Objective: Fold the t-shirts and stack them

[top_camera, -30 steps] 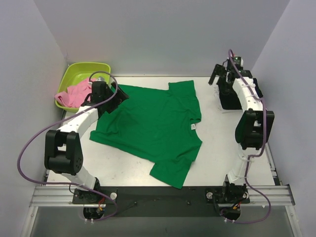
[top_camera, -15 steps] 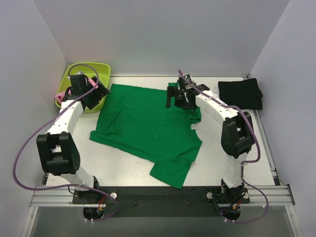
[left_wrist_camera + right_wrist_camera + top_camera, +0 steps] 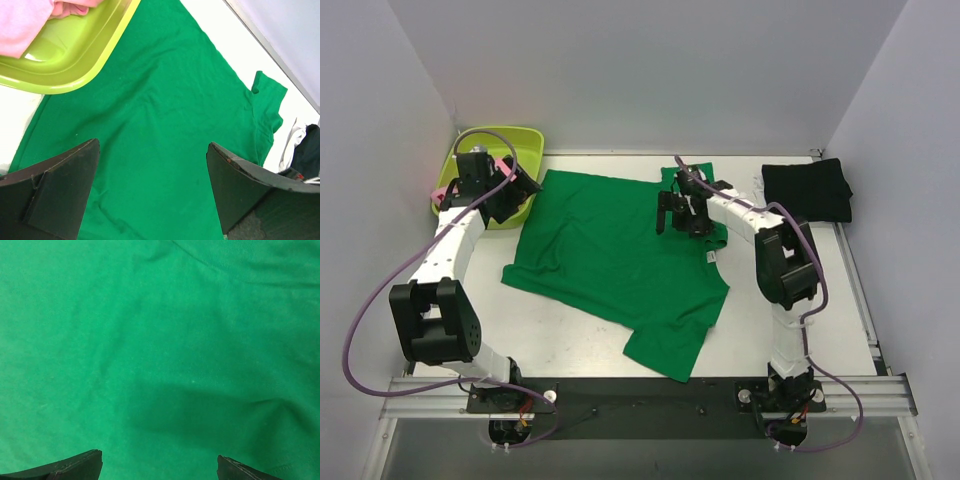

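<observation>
Green t-shirt (image 3: 610, 250), corner beside tub (image 3: 520, 131)

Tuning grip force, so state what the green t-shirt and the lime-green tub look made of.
Green t-shirt: soft cloth, probably cotton knit; matte, gently wrinkled, stitched sleeve hem. Lime-green tub: probably moulded plastic; smooth, glossy, bright highlight inside.
</observation>
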Tool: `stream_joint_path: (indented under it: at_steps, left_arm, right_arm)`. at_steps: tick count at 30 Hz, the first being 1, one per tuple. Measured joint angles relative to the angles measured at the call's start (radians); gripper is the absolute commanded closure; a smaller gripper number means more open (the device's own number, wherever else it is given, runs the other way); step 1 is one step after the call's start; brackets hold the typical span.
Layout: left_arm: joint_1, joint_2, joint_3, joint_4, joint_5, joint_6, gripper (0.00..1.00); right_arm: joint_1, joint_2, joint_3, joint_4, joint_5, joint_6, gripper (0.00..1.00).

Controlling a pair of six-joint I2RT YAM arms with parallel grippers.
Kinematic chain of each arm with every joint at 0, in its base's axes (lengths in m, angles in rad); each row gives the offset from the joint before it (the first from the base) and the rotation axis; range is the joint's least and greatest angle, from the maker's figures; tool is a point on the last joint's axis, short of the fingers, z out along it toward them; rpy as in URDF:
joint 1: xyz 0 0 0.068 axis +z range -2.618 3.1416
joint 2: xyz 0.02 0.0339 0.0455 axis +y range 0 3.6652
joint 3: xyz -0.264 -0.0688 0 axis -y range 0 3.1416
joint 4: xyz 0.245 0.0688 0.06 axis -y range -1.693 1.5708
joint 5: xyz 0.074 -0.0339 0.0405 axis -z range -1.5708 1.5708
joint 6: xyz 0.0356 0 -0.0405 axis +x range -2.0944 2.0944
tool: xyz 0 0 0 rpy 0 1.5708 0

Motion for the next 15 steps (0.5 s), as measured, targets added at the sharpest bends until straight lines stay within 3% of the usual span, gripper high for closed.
stream_joint_path:
  at_steps: [15]
  left_arm:
    - [0.001, -0.001, -0.012, 0.003, 0.005, 0.001, 0.02]
  right_arm:
    - [-0.068, 0.123, 0.082, 0.012, -0.067, 0.023, 0.00]
